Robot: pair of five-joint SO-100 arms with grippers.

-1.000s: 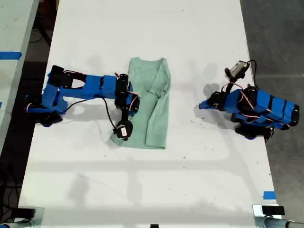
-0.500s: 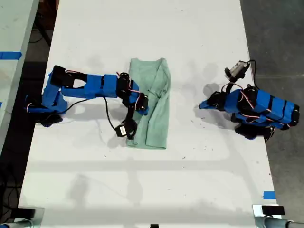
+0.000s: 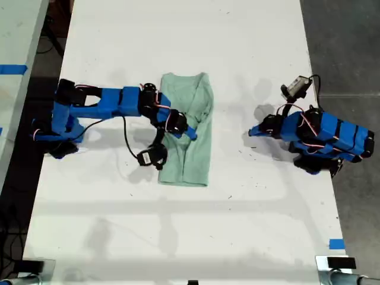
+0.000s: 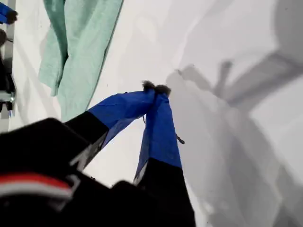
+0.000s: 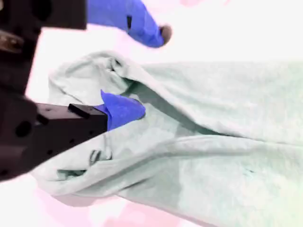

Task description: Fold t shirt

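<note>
1. Mint-green cloth: the t shirt (image 3: 189, 133) lies mid-tabletop (image 3: 178, 237) as a narrow lengthwise strip, collar end toward the exterior view's top, hem toward the bottom.
2. My second gripper (image 5: 142, 71) sits over the shirt's edge on the exterior view's left, about mid-length. Its jaws stand apart, both blue fingers clear above the cloth. Nothing clamped now, as far as I can judge.
3. My first gripper (image 4: 155, 87) hovers over bare tabletop at the exterior view's right, well apart from the shirt, tips together and holding nothing.
4. Step in hand, by my reading: withdrawing after letting go of the folded edge.
5. To do it well: keep the fingers clear of all the bunched layers; lift away without dragging the edge, so the strip stays aligned.
6. Risk: the lower layer slipping out, leaving a skewed crease.
</note>
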